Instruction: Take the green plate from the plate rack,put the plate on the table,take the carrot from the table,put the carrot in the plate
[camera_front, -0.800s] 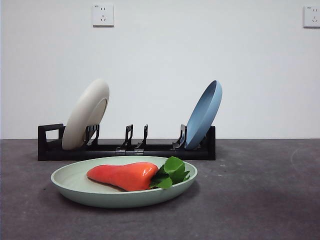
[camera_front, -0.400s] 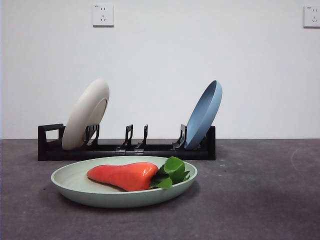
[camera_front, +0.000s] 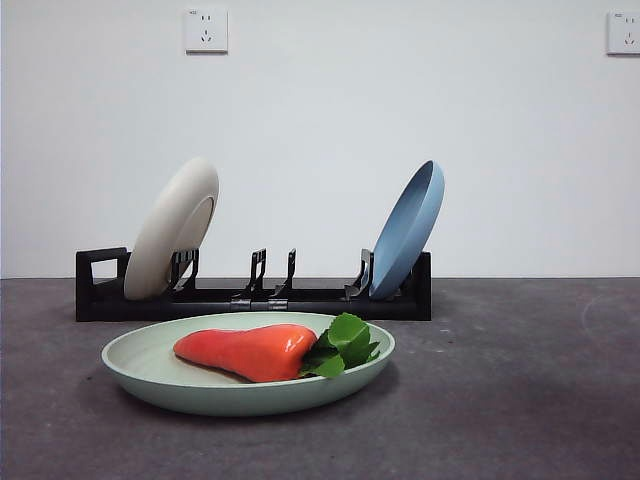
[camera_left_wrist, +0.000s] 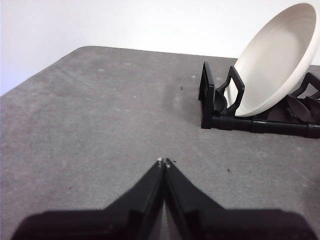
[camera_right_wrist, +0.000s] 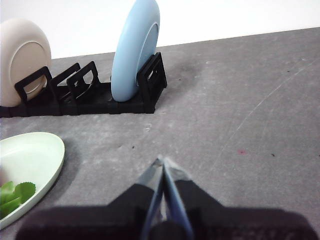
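Note:
The green plate (camera_front: 250, 385) lies flat on the table (camera_front: 520, 400) in front of the plate rack (camera_front: 255, 298). On the plate lies the carrot (camera_front: 245, 351), its green leaves (camera_front: 343, 345) toward the right. The right wrist view catches the plate's edge (camera_right_wrist: 35, 165) and some carrot leaves (camera_right_wrist: 14, 196). My right gripper (camera_right_wrist: 162, 161) is shut and empty over bare table to the right of the plate. Also shut and empty, my left gripper (camera_left_wrist: 164, 162) hovers over the table off the rack's handle end (camera_left_wrist: 207, 95). Neither arm shows in the front view.
A cream-beige plate (camera_front: 172, 227) leans in the rack's left slot and a blue plate (camera_front: 408, 228) in its right slot. The middle slots hold nothing. A white wall with two sockets stands behind the table.

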